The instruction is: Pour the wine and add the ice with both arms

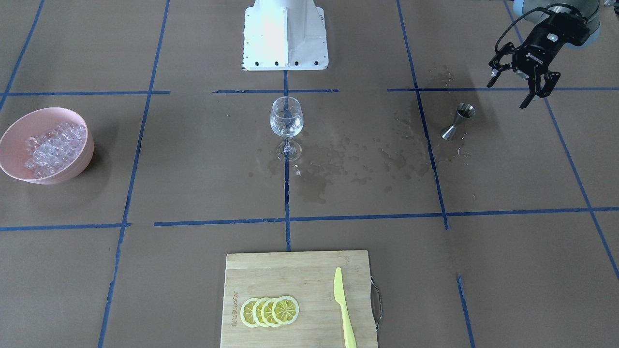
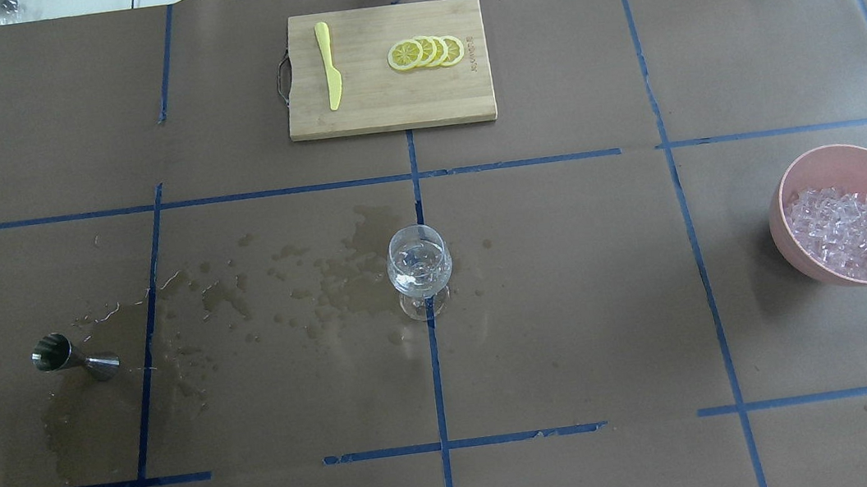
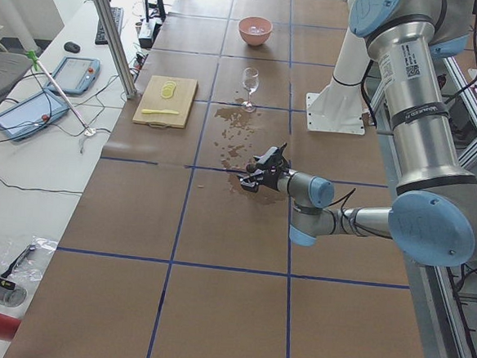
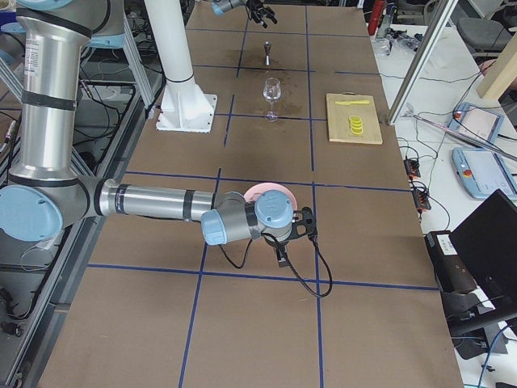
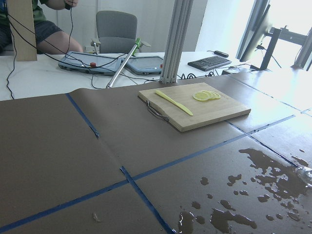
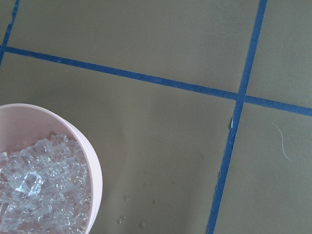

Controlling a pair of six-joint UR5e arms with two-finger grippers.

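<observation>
At the middle of the bench [image 1: 193, 183] stands the wine glass [image 1: 287, 118], and a little clear wine [image 2: 420, 271] appears to sit in its bowl, so the pour looks done. The jigger [image 1: 457, 122] supports that reading: it stands upright on the bench, released, with wet patches [image 1: 338, 164] spread between it and the glass, suggesting some liquid missed. Whether any cube is already in the glass cannot be told from its glints. The ice [image 1: 51, 147] lies heaped in the pink bowl [image 1: 84, 159], well apart from the glass on the robot's right, so adding ice appears to be the step left. The left gripper [image 1: 510, 92] hangs near the jigger but clear of it, its 2 fingers spread wide with nothing between them. The right gripper [image 4: 307, 218] hovers just beside the bowl, and its wrist camera looks down on the bowl's rim and the cubes. It shows only in the side view, spread wide and pinching nothing.
</observation>
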